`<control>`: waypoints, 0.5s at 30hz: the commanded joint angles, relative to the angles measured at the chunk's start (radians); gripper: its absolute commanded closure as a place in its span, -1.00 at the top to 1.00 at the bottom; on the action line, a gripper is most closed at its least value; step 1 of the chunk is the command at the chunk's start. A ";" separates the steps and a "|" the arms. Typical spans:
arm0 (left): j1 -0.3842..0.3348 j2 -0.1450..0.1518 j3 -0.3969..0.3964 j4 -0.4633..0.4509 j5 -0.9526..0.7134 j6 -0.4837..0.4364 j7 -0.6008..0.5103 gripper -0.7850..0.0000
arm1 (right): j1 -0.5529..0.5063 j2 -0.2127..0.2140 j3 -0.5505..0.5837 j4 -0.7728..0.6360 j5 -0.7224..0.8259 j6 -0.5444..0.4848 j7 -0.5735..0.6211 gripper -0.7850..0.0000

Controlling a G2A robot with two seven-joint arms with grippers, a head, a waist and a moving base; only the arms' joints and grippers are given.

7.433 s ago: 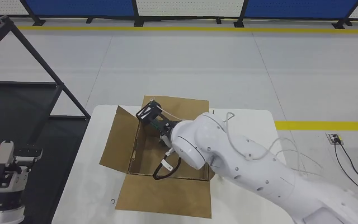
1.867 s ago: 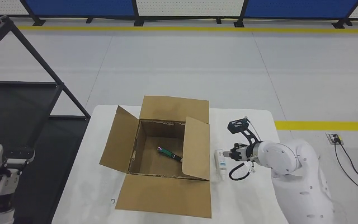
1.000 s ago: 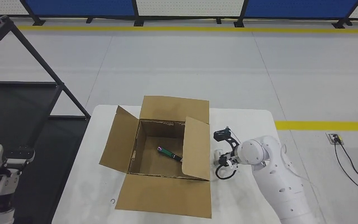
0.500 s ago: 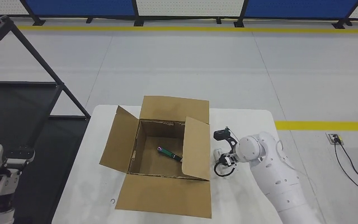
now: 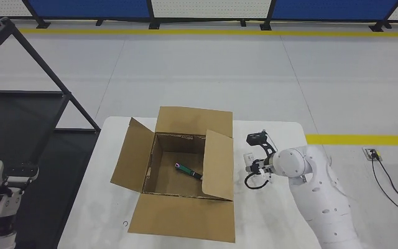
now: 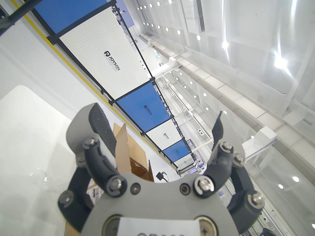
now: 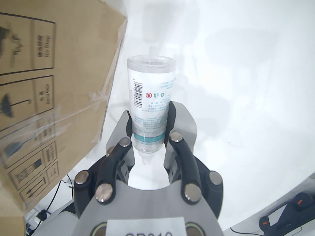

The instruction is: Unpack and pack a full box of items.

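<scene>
One open box [image 5: 186, 219] on counter [image 5: 99, 193], small pen-like item [image 5: 188, 170] lying inside; right fingers [image 7: 175, 120] clamped on clear bottle [image 7: 150, 99], just beside box flap; left fingers [image 6: 102, 128] spread wide, holding nothing.

The box [image 5: 219, 163] is matt brown cardboard, with glossy clear tape [image 7: 98, 96] wrinkled along one flap edge. The bottle [image 7: 150, 94] is clear, glossy plastic under a smooth printed label. The bench [image 5: 99, 187] is white, smooth and faintly shiny. The right tool [image 7: 150, 114] has matt grey metal plates, black plastic links and bright screw heads. On the left tool [image 6: 157, 114] the pads [image 6: 102, 128] look like ribbed black rubber.
</scene>
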 commanded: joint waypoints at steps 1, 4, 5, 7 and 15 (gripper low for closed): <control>0.000 0.000 0.000 0.000 0.000 0.000 0.000 1.00 | -0.034 0.007 0.034 -0.106 0.003 0.028 -0.002 -1.00; 0.000 0.000 0.000 0.000 0.000 0.000 0.000 1.00 | -0.082 0.016 0.079 -0.238 0.013 0.057 -0.008 -1.00; 0.000 0.000 0.000 0.000 0.000 0.000 0.000 1.00 | -0.093 0.018 0.087 -0.283 0.020 0.063 -0.011 -1.00; 0.000 0.000 0.000 0.000 0.000 0.000 0.000 1.00 | -0.113 0.021 0.093 -0.356 0.031 0.070 -0.014 -1.00; 0.000 0.000 0.000 0.000 0.000 0.000 0.000 1.00 | -0.109 0.016 -0.021 -0.574 0.024 0.092 -0.023 -1.00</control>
